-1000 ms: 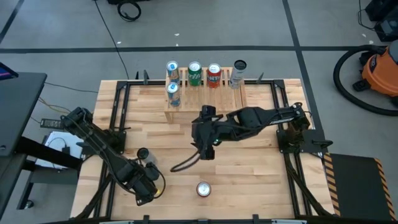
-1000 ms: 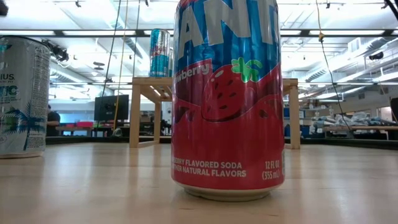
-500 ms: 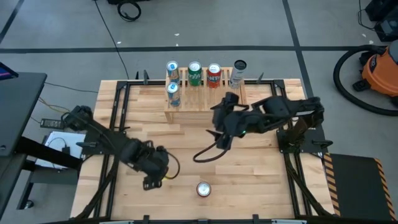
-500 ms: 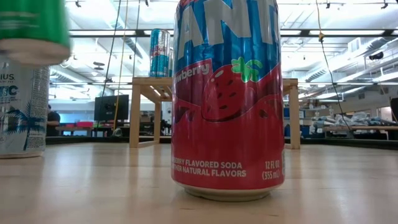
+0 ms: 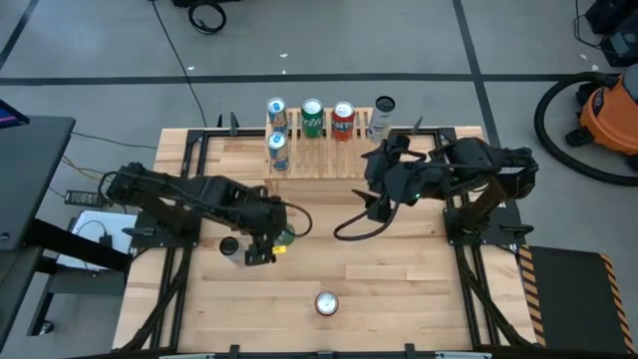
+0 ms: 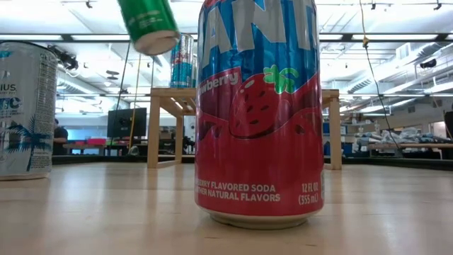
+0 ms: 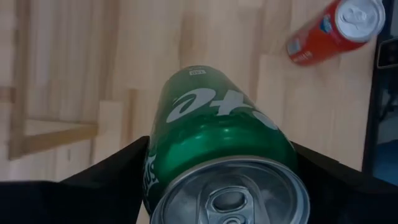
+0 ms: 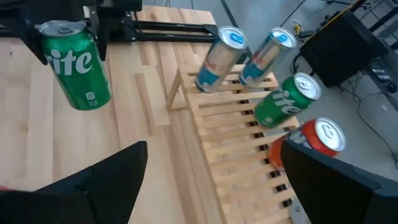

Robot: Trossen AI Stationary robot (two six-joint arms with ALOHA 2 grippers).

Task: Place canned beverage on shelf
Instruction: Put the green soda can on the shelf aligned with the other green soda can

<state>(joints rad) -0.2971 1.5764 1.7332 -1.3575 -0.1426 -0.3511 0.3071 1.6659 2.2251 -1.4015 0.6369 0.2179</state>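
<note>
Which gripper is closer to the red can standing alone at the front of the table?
Left. The left gripper, holding a green can, is just behind the red can; the right gripper is up by the shelf.

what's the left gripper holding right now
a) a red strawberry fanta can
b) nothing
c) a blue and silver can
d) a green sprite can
d: the left gripper is shut on the green Sprite can, lifted off the table; the right wrist view shows that can clamped between dark fingers, short of the shelf.
</note>
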